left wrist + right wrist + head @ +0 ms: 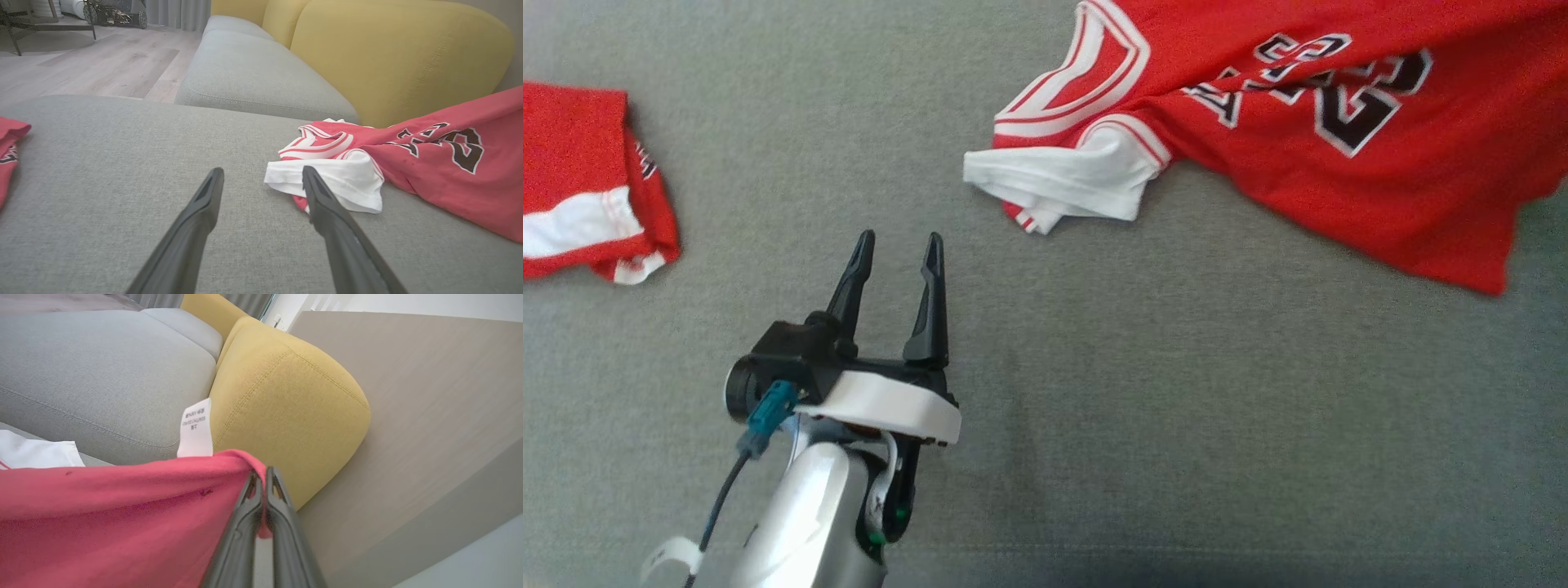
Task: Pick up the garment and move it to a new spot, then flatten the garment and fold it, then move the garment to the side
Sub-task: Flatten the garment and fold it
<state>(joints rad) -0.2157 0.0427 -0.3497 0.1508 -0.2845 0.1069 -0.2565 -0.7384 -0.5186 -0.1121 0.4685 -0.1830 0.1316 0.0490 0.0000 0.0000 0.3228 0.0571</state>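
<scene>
The right claw (262, 473) is pinched shut on one edge of the red shirt (1339, 155). The shirt lies rumpled on the gray couch (1094, 367). The left claw (899, 239) hangs open nearby. I think moving, flattening and folding are all left.

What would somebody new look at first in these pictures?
The big red jersey with black-and-white numbers, lying at the upper right of the grey sofa seat. Then the left gripper, open above the seat at the lower left, and the right gripper, shut on the jersey's red edge in front of a yellow cushion.
</scene>
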